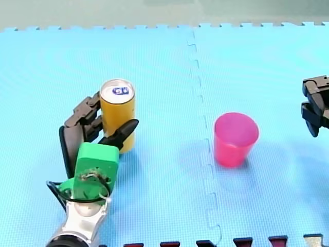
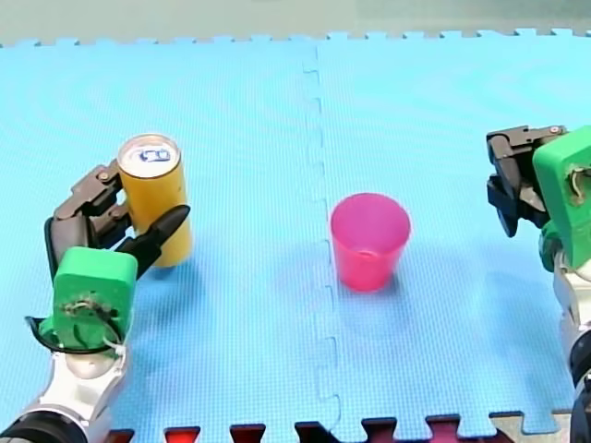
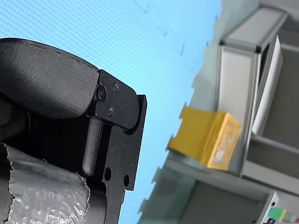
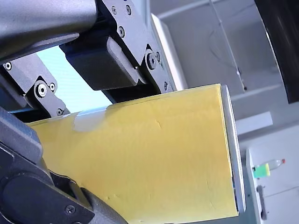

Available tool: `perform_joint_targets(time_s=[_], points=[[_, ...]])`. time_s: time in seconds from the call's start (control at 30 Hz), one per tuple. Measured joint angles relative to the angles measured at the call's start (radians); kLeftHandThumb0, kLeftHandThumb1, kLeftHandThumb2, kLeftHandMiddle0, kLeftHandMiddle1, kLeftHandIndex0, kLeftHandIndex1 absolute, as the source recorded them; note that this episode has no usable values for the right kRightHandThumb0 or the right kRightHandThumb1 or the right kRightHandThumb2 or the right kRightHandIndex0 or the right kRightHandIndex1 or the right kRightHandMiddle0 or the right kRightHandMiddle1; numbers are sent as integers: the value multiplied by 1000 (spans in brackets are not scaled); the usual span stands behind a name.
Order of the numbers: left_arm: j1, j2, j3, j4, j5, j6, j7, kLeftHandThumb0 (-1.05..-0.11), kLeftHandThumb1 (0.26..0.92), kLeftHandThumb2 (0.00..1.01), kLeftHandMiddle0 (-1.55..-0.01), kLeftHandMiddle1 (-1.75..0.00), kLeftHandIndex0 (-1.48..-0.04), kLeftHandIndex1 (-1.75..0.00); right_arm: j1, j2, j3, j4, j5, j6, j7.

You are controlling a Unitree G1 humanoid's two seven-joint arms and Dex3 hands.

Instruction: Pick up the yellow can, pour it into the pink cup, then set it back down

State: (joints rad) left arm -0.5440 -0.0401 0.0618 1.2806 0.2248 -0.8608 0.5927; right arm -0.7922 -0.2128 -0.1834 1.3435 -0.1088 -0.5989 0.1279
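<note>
First head view: the yellow can (image 1: 117, 110) is held upright just above the blue foam mat (image 1: 164, 72), with the left robot hand (image 1: 95, 146) grasping it — thumb across the front, the other fingers behind its far side. The pink cup (image 1: 235, 138) stands well apart, toward the robot's right.

Second head view: the right robot hand (image 2: 517, 185) hangs near the mat's right edge, open and empty.

First wrist view: past the mat's jigsaw edge stand a grey metal frame (image 3: 238, 84) and a yellow box-like thing (image 3: 205, 137).

Second wrist view: the can's side lies tight between the left hand's black finger links, with grey shelving behind.

The pick-up looks to be done — grip made, can already lifted. Next, I judge, a short lowering to the mat, then a release of the can.
</note>
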Motion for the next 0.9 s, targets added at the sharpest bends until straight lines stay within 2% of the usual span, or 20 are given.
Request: perform_joint_targets(time_s=[0.23, 0.67, 0.9], points=[[2, -16, -1, 4, -9, 10, -29, -329, 829, 2, -1245, 0, -1144, 0, -3, -8, 3, -1, 0, 1, -1], [-2, -38, 37, 10, -78, 23, -145, -330, 833, 1, -1236, 0, -1136, 0, -3, -12, 4, -1, 1, 2, -2], [-12, -60, 70, 10, -129, 27, -204, -331, 834, 1, -1236, -1, -1136, 0, -5, -15, 2, -2, 5, 2, 3]])
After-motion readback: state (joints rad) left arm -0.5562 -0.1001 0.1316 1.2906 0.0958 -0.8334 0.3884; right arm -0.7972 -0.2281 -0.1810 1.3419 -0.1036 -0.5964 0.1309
